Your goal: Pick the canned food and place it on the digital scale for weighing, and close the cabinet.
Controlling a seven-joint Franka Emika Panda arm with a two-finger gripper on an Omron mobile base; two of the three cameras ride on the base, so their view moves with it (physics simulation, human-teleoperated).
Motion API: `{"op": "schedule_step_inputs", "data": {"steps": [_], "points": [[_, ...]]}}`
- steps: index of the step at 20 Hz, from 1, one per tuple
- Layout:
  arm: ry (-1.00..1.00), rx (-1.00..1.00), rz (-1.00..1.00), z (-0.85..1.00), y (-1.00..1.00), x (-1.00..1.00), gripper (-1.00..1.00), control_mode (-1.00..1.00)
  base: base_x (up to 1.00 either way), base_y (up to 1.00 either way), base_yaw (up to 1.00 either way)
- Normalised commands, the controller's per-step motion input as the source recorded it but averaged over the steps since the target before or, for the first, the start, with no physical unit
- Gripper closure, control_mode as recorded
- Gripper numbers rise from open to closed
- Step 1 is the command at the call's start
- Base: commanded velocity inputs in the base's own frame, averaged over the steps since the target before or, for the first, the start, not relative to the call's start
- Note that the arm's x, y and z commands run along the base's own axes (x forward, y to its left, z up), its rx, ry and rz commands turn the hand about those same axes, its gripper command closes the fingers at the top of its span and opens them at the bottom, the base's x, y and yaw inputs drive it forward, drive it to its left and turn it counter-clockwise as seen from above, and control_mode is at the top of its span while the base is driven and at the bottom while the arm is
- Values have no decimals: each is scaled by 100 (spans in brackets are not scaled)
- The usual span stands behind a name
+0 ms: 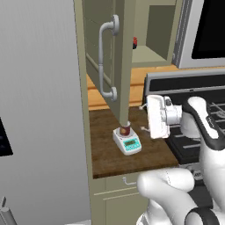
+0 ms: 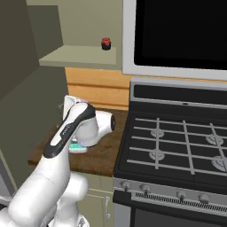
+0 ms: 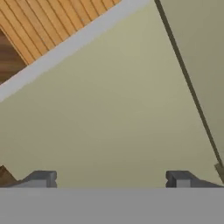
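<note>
I note the cabinet (image 1: pixel 115 57) door standing open, its grey handle (image 1: pixel 105 61) facing me. The canned food (image 1: pixel 125 130) already sits on the digital scale (image 1: pixel 127 141) below the door's edge. My gripper (image 3: pixel 111 177), fingers spread wide and empty, faces the flat side panel below the door; I judge a broad, steady push will shut it.

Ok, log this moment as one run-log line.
canned food: on digital scale | cabinet: door open | tool: open, empty, facing side panel below door | next: push door shut
</note>
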Motion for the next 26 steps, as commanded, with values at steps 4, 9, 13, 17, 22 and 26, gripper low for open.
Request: {"op": "schedule_step_inputs", "data": {"steps": [4, 9, 13, 17, 22, 26], "points": [[-35, -2, 0, 50, 0, -79, -100, -100, 0, 0, 0], [-35, -4, 0, 45, 1, -84, -100, -100, 0, 0, 0], [-34, -6, 0, 51, 2, -86, -100, -100, 0, 0, 0], [-18, -1, 0, 69, 0, -82, -100, -100, 0, 0, 0], [-1, 4, -2, 58, 0, -96, -100, -100, 0, 0, 0], [2, 24, -10, 41, 1, -100, -100, -100, 0, 0, 0]]}}
